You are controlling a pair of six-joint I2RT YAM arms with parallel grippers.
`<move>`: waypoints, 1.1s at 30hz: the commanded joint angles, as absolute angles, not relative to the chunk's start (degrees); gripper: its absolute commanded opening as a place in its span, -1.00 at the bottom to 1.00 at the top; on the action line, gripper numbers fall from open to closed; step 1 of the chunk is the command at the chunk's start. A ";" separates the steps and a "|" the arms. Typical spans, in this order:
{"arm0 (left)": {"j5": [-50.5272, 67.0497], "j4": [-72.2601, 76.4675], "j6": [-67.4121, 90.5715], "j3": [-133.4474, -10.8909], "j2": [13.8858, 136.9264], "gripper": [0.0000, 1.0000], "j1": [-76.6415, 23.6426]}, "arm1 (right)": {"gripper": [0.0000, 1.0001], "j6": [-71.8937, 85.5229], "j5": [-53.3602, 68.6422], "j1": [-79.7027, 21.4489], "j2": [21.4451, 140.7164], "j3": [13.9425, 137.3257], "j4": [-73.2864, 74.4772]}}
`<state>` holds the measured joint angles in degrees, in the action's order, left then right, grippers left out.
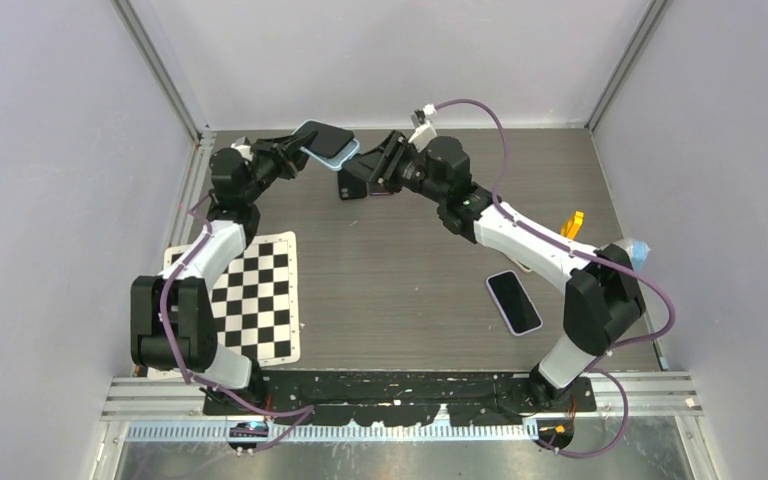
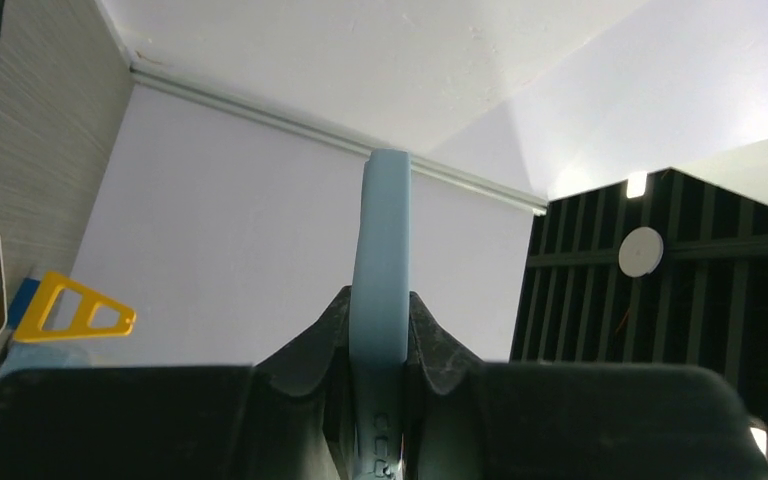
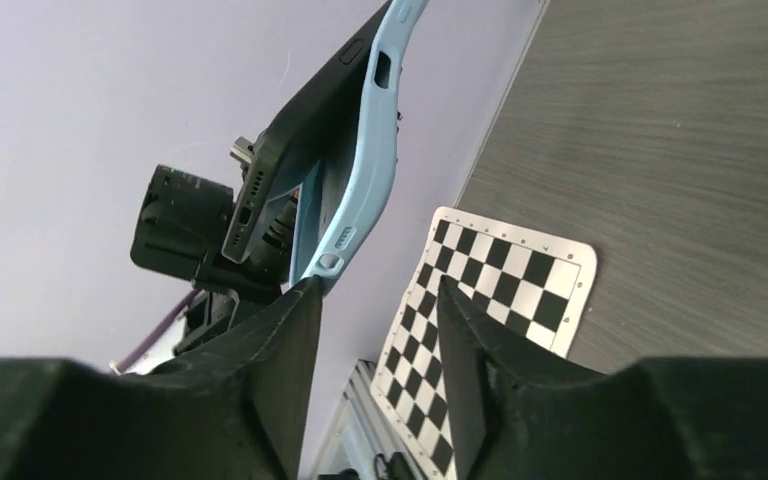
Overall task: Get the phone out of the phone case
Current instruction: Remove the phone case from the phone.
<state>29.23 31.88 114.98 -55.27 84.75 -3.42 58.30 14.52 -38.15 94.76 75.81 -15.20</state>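
Two claws meet over the far side of the table (image 1: 410, 290). Left claw (image 2: 378, 305) clamps the blue phone case (image 2: 385, 230), airborne; your left wrist view shows only its edge. Right claw (image 3: 375, 300) is half open, empty, just beside the case's corner. Only the right wrist view shows you the phone (image 3: 300, 140) parted from the case at one end. Top view adds a second phone (image 1: 513, 301) flat on the table.

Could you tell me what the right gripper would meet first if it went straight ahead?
Probably the blue phone case, whose lower corner sits just beyond the right gripper, slightly off its centre line; depth is unclear.
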 commanded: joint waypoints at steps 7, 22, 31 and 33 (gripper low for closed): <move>36.58 41.97 119.37 -56.15 84.04 -1.00 -6.16 | 0.33 46.93 26.60 -37.84 81.73 62.70 -40.60; 37.41 41.49 119.17 -54.32 83.02 -1.00 -6.19 | -0.36 58.54 27.01 -38.06 85.39 66.63 -46.92; 37.93 41.82 120.09 -53.26 81.79 -1.00 -6.23 | -0.22 58.79 23.45 -38.06 87.14 64.44 -46.72; 38.01 41.92 120.30 -53.30 81.66 -1.00 -6.22 | -0.22 58.73 21.96 -38.06 87.26 64.02 -46.20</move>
<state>36.91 36.03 118.34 -52.62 84.82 -6.37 58.26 25.12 -37.82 86.96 64.51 -44.53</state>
